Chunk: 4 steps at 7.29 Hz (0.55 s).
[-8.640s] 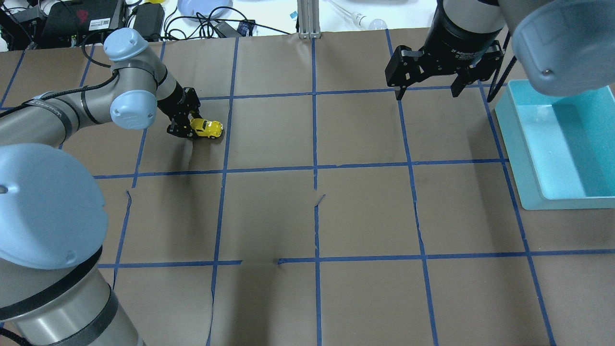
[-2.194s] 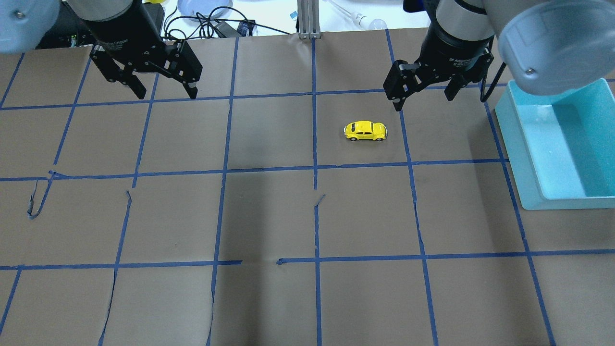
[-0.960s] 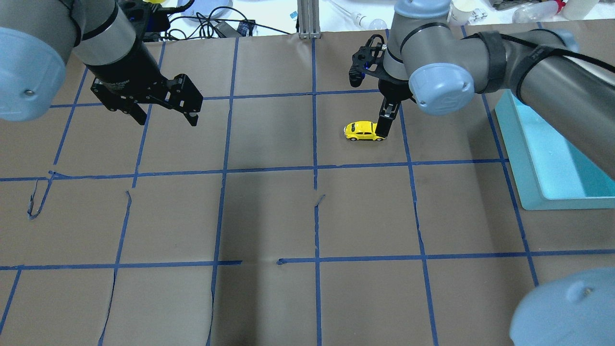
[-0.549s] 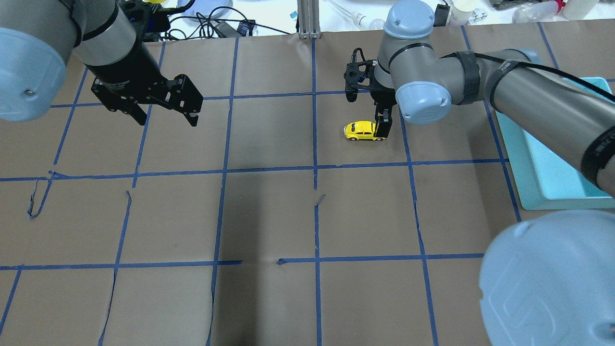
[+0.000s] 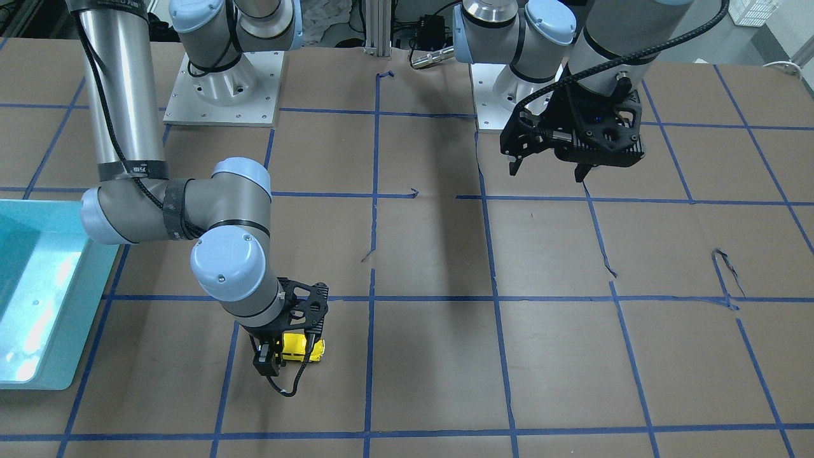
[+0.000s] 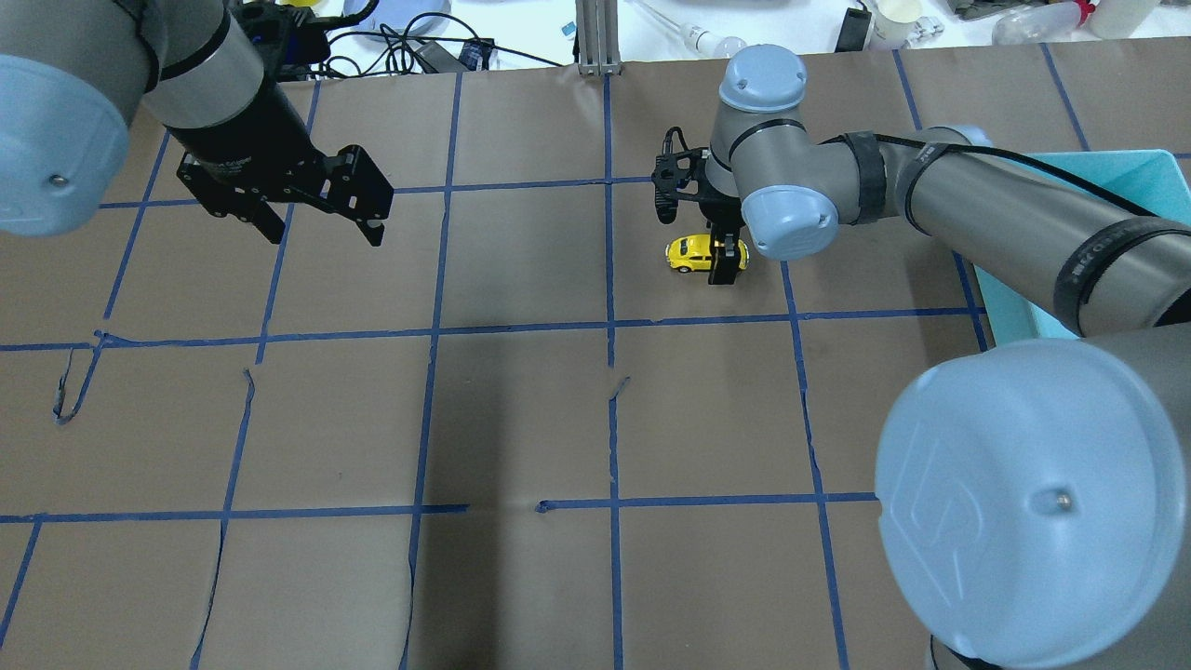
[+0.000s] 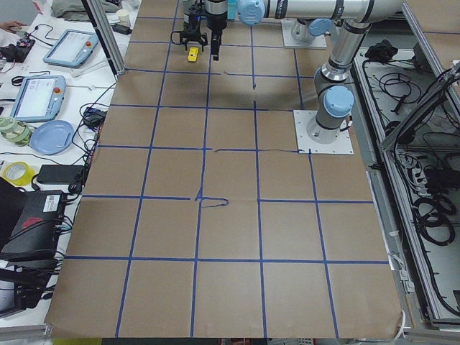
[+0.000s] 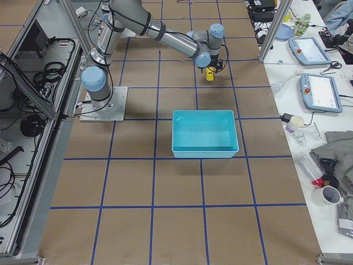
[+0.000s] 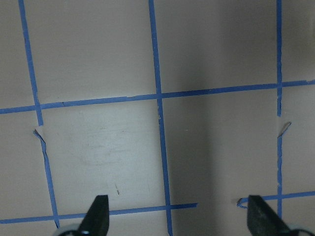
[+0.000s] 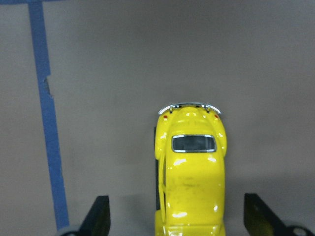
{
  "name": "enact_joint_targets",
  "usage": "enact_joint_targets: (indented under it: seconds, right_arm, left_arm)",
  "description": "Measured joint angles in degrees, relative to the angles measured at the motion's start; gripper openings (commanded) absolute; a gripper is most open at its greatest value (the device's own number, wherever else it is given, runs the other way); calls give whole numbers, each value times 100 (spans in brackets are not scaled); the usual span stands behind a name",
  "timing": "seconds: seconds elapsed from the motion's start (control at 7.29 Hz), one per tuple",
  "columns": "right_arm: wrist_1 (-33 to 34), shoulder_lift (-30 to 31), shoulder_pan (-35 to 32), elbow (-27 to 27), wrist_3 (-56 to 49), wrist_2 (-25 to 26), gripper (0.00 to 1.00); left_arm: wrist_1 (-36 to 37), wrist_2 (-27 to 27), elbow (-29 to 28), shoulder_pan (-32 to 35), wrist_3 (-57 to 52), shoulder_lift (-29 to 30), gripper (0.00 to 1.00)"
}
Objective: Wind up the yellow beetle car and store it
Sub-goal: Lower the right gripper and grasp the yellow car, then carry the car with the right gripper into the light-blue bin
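The yellow beetle car (image 6: 693,251) stands on its wheels on the brown paper table, right of centre at the back. My right gripper (image 6: 724,251) is low over it and open. In the right wrist view the car (image 10: 192,167) lies between the two fingertips (image 10: 98,216) with a gap on each side, tail end away from the camera. The front view shows the car (image 5: 304,348) half hidden by the right gripper (image 5: 280,351). My left gripper (image 6: 324,233) hangs open and empty above the table's back left; it also shows in the front view (image 5: 547,175).
A teal bin (image 6: 1140,167) sits at the table's right edge, partly hidden by my right arm; it also shows in the right view (image 8: 204,113) and the front view (image 5: 25,381). Blue tape lines cross the paper. Cables and devices lie beyond the back edge.
The car, once held by my left gripper at back left, stood right of centre 2.2 s ago. In the last second my right gripper came down over it. The left arm stays still.
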State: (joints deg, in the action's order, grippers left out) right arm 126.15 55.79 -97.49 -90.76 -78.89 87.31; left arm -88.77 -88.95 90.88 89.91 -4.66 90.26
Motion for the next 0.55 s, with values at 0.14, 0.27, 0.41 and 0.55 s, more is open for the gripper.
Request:
enact_joint_targets:
  seconds: [0.14,0.27,0.41,0.55]
  right_arm:
    - [22,-27,-31,9,-17,-88,2]
    - [27,-34,-56,12,-42,-135,0]
    - [24,-25,-69,17,-52,-148,0]
    - [15,19,-72,20,-51,-106,0]
  left_arm:
    - [0,0,0,-2,0,0,100]
    - [0,0,0,-6,0,0,100]
    - [0,0,0,-7,0,0,100]
    - [0,-2,0,-8,0,-2,100]
